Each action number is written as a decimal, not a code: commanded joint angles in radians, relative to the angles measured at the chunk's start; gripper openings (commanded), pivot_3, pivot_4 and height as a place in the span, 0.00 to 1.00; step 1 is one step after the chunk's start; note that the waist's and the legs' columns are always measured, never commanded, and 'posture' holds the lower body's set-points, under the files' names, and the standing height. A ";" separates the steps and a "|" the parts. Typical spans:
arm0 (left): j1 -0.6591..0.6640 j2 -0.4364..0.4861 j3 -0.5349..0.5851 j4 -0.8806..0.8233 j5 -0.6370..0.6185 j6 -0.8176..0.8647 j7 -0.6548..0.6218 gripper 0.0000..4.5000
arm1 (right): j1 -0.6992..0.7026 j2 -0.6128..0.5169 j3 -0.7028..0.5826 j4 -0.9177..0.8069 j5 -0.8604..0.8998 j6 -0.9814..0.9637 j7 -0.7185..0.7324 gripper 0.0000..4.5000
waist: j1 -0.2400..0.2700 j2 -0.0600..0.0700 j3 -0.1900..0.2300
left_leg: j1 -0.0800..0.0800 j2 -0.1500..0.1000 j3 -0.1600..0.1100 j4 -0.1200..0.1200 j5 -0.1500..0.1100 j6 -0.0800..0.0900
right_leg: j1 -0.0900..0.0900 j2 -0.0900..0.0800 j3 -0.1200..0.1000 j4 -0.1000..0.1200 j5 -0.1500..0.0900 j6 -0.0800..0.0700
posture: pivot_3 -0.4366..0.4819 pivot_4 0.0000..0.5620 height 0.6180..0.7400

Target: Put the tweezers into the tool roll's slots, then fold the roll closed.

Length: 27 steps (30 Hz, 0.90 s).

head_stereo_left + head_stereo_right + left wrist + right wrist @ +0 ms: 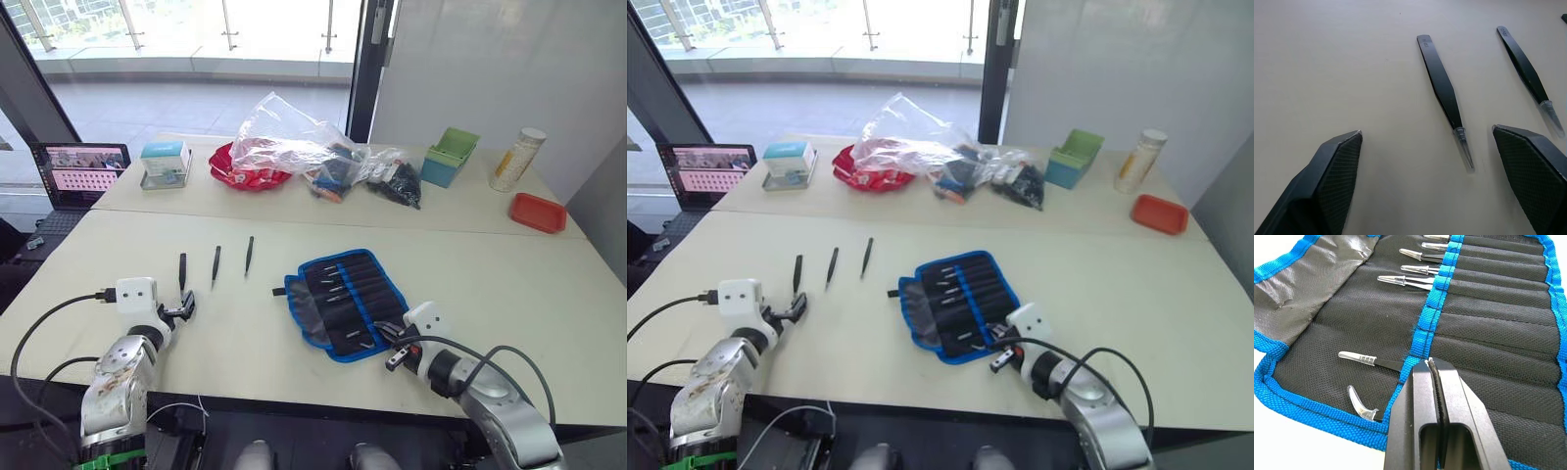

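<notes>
Three black tweezers [182, 270] [217, 264] [249, 255] lie loose on the beige table, left of the tool roll [348, 299]. The roll lies open and flat, black with blue edging. Several tweezers with clear tip caps [1400, 280] sit in its slots [1488, 333]. My left gripper [181, 311] is open just short of the leftmost tweezers [1442, 90], with a second pair [1525, 71] beside them. My right gripper [1427, 362] is shut with nothing in it, hovering over the roll's near end by the blue band.
At the back of the table are clear plastic bags [294, 142], a red bowl [245, 174], a white-and-teal box [165, 162], a green box [451, 157], a canister [516, 159] and a red tray [537, 212]. A laptop [78, 171] stands at the far left.
</notes>
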 commanded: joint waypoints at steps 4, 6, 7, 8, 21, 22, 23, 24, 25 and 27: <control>-0.062 -0.074 -0.086 0.050 -0.027 0.078 -0.003 0.52 | 0.023 0.003 0.047 0.018 -0.003 0.056 0.008 0.00 | 0.013 -0.001 0.000 | 0.000 -0.001 0.000 0.000 0.000 0.000 | 0.001 0.000 0.000 -0.001 0.000 0.000 | 0.48 0.27 0.86; -0.078 -0.084 -0.092 0.060 -0.019 0.081 -0.002 0.37 | 0.022 0.004 0.047 0.019 -0.003 0.057 0.008 0.00 | 0.015 -0.001 -0.001 | 0.000 -0.001 0.000 0.000 0.000 0.000 | 0.001 0.000 0.000 -0.001 0.000 0.000 | 0.48 0.27 0.86; -0.090 -0.092 -0.095 0.066 -0.018 0.082 0.001 0.30 | 0.021 0.004 0.049 0.019 -0.004 0.058 0.008 0.00 | 0.016 -0.001 -0.001 | 0.000 -0.001 0.000 0.000 0.000 0.000 | 0.001 0.000 0.000 -0.001 0.000 0.000 | 0.48 0.27 0.86; -0.098 -0.097 -0.096 0.070 -0.017 0.082 0.004 0.23 | 0.021 0.005 0.051 0.018 -0.004 0.058 0.008 0.00 | 0.016 -0.001 -0.001 | 0.000 -0.001 0.000 0.000 0.000 0.000 | 0.001 0.000 0.000 -0.001 0.000 0.000 | 0.48 0.27 0.86; -0.130 -0.056 0.015 -0.018 -0.009 0.070 0.111 0.00 | 0.020 0.001 0.048 0.011 -0.001 0.064 0.009 0.00 | 0.011 -0.005 0.001 | -0.002 0.000 0.000 -0.001 0.000 0.000 | -0.002 0.000 0.000 -0.001 0.000 0.000 | 0.48 0.27 0.86; -0.131 -0.052 0.021 -0.033 -0.008 0.067 0.121 0.00 | 0.020 0.001 0.048 0.013 -0.001 0.063 0.009 0.00 | 0.009 -0.006 0.002 | -0.003 0.000 0.000 -0.001 0.000 0.000 | -0.002 0.000 0.000 -0.001 0.000 0.000 | 0.48 0.27 0.86; -0.135 -0.042 0.023 -0.057 -0.005 0.053 0.124 0.00 | 0.021 0.001 0.048 0.013 0.000 0.062 0.009 0.00 | 0.003 -0.009 0.004 | -0.003 0.000 0.000 -0.001 0.000 0.000 | -0.003 0.001 0.000 -0.001 0.000 0.000 | 0.48 0.27 0.86; -0.139 -0.034 0.022 -0.073 -0.004 0.040 0.124 0.00 | 0.022 0.000 0.049 0.013 0.000 0.061 0.009 0.00 | 0.001 -0.011 0.005 | -0.004 0.001 -0.001 -0.002 0.000 0.000 | -0.004 0.001 0.000 -0.001 0.000 0.000 | 0.48 0.27 0.86; -0.142 -0.024 0.019 -0.086 0.000 0.026 0.123 0.00 | 0.022 0.000 0.049 0.013 0.001 0.061 0.009 0.00 | -0.001 -0.013 0.006 | -0.004 0.001 -0.001 -0.003 0.000 0.000 | -0.004 0.001 0.000 -0.001 0.000 0.000 | 0.48 0.27 0.86; -0.151 0.000 0.005 -0.110 -0.002 0.000 0.095 0.00 | 0.021 0.001 0.052 0.014 0.000 0.061 0.009 0.00 | -0.005 -0.016 0.007 | -0.006 0.001 -0.002 -0.003 0.000 0.000 | -0.005 0.001 -0.001 -0.001 0.000 0.000 | 0.48 0.27 0.86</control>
